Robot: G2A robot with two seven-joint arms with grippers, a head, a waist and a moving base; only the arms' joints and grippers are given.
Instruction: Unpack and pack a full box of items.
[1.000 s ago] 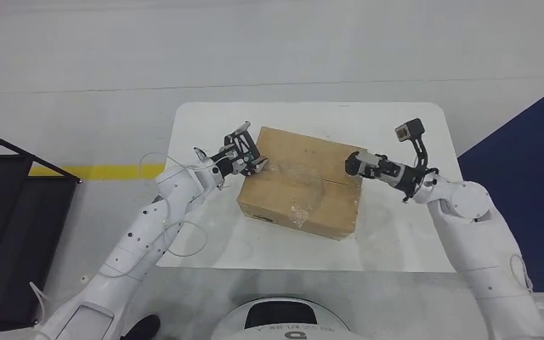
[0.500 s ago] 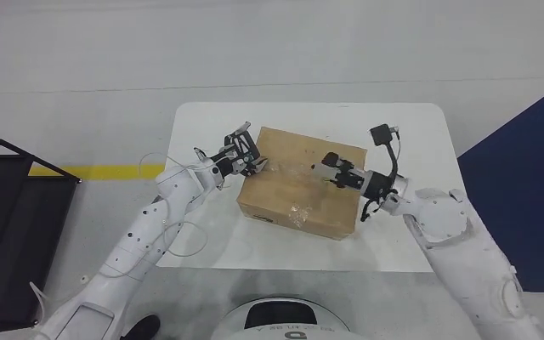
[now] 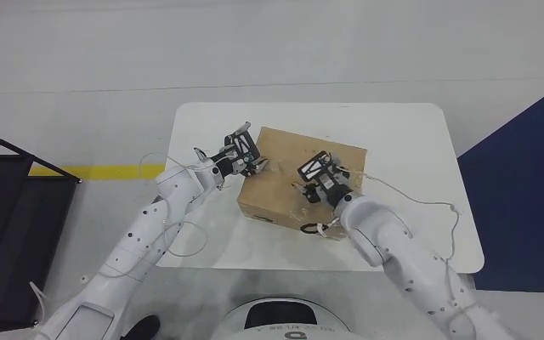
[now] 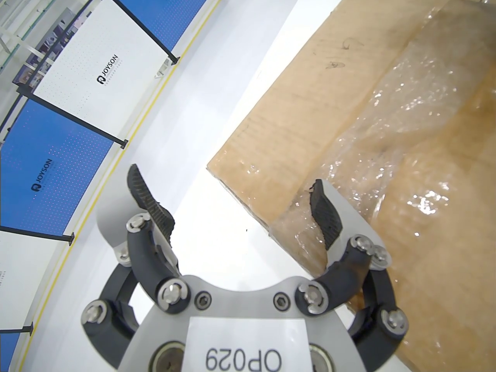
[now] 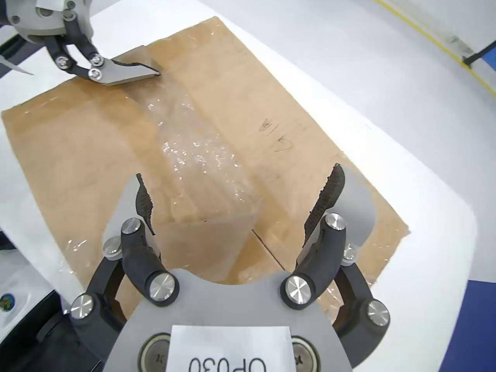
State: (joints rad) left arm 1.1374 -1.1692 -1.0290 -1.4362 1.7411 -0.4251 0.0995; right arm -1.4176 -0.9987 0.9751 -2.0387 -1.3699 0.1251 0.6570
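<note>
A closed cardboard box [image 3: 274,183] lies in the middle of the white table [image 3: 399,136], its top seam sealed with crinkled clear tape [image 3: 297,202]. My left gripper [image 3: 246,151] is open at the box's left end. In the left wrist view the left gripper [image 4: 232,195] straddles that edge, one finger [image 4: 324,216] resting on the tape [image 4: 387,148] and the other beside the box [image 4: 310,90]. My right gripper [image 3: 316,172] hovers open over the box's top. In the right wrist view the right gripper [image 5: 238,199] sits above the taped seam [image 5: 193,156], facing the left gripper [image 5: 143,69].
A thin cable [image 3: 425,202] from the right arm trails over the table's right side. A black rack [image 3: 25,195] stands on the floor to the left and a blue panel [image 3: 510,187] to the right. Bare tabletop surrounds the box.
The right arm has swung from the box's right end across its top to the middle, its gripper now over the taped seam. The left arm has stayed put.
</note>
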